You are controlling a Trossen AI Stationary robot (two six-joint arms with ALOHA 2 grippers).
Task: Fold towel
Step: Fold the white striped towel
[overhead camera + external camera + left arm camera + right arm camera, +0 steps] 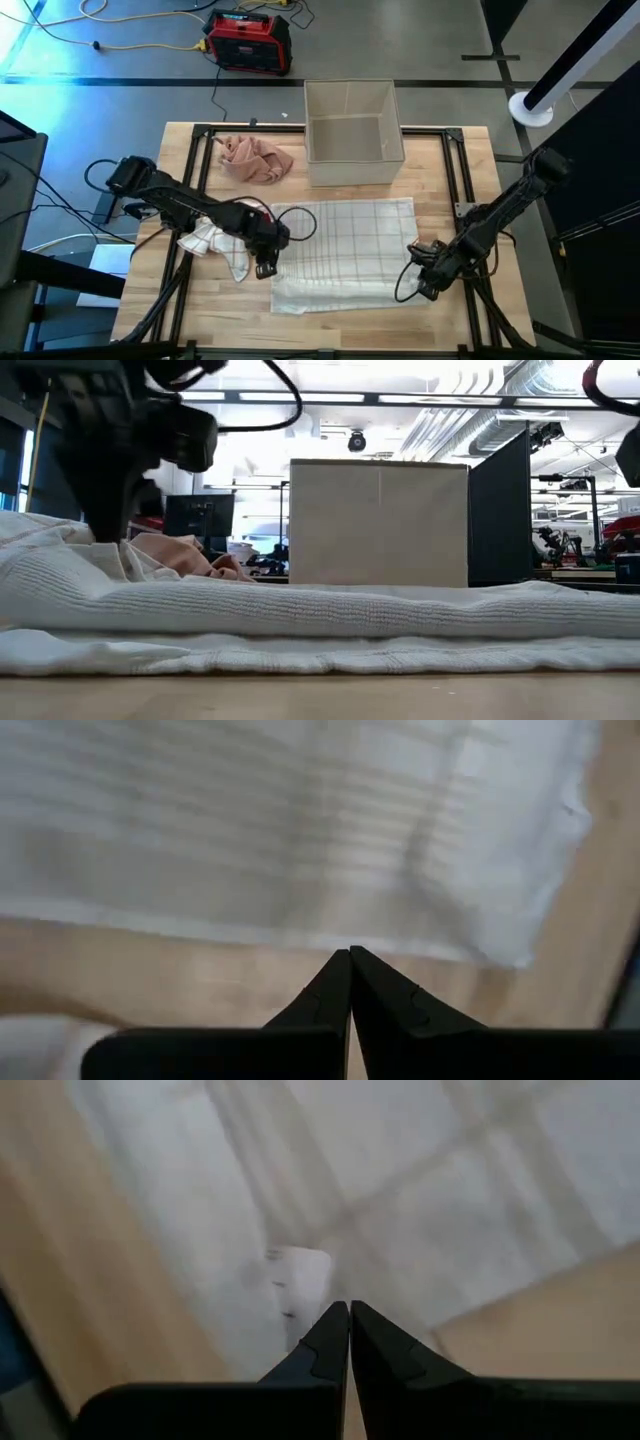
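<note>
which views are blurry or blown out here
High view: sharp, evenly lit. Low view: ceiling lights glare white, and the towel up close is soft. Left wrist view: towel smeared. Right wrist view: towel smeared, its grid lines hazy.

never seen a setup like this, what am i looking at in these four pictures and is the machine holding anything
It is a robot with two dark arms at a wooden table. One picture looks straight down, one looks level across the tabletop, and two come from cameras on the wrists.

On the table lies a white checked towel, spread flat. Behind it are a crumpled pink cloth and an open box; a second white cloth is bunched at the left.

The left gripper sits at the towel's left edge, the right gripper at its right edge. Both are shut and neither holds anything.
</note>
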